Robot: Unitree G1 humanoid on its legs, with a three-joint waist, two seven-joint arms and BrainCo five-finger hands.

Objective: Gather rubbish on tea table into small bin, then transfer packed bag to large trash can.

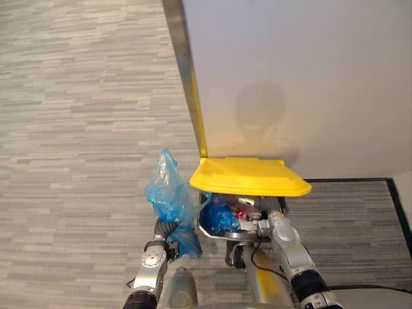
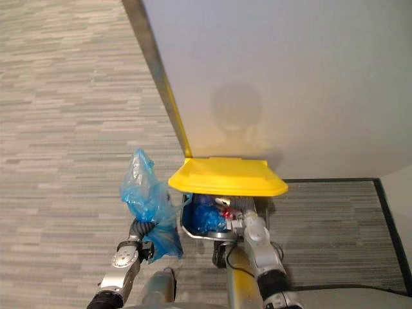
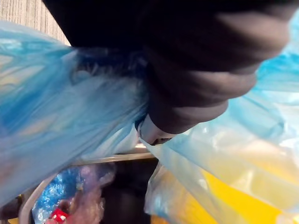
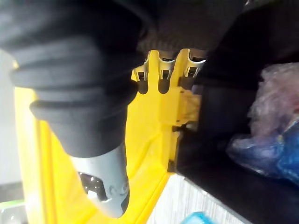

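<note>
Grey wall (image 1: 290, 77), yellow lid (image 1: 248, 175) over bin (image 1: 207, 230)

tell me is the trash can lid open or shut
Open: the right hand props the yellow lid up, and rubbish shows inside the can.

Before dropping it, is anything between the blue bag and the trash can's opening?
Nothing visible. The right hand holds the yellow lid up, leaving the trash can beside the blue bag uncovered; rubbish already lies inside.
</note>
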